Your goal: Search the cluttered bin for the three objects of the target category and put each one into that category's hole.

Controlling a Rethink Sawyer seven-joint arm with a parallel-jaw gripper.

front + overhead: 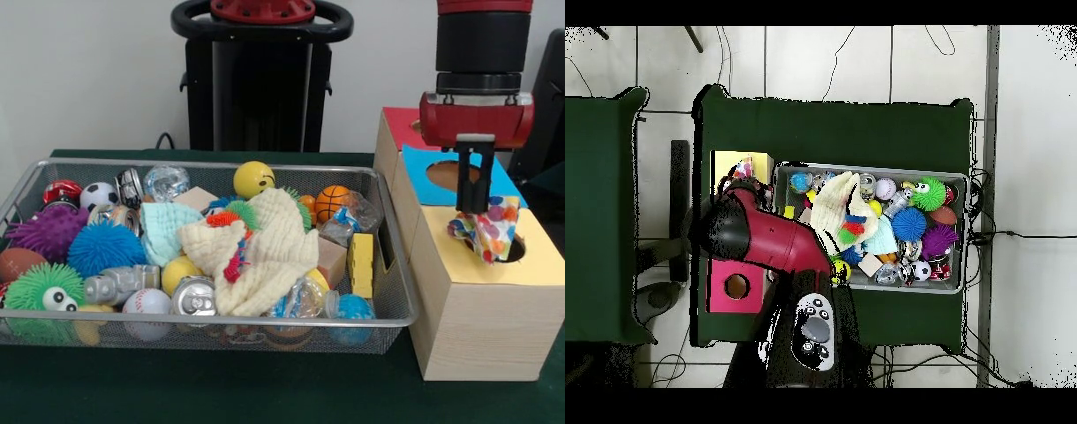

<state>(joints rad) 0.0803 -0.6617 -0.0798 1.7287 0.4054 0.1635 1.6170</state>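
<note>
The gripper (475, 199) hangs over the yellow-topped box (468, 291) at the right end of the worktop as the front view has it, its dark fingers pinched shut on a spotted cloth piece (485, 231). The cloth dangles at the rim of the hole (512, 252), its lower end seemingly just inside the opening but not yet let go.

So this piece looks to be in the act of delivery. Whether any spotted piece already lies inside the box cannot be told (the hole shows only dark).

The bin (388, 300) fills the left and middle of the worktop, just beside the box, and is crammed. A cream waffle cloth (265, 252) lies across the heap, a pale blue cloth (168, 225) next to it, with spiky balls, cans and sports balls around. No further spotted piece shows in the bin, so any remaining ones are probably buried, likely under the cloths.
</note>
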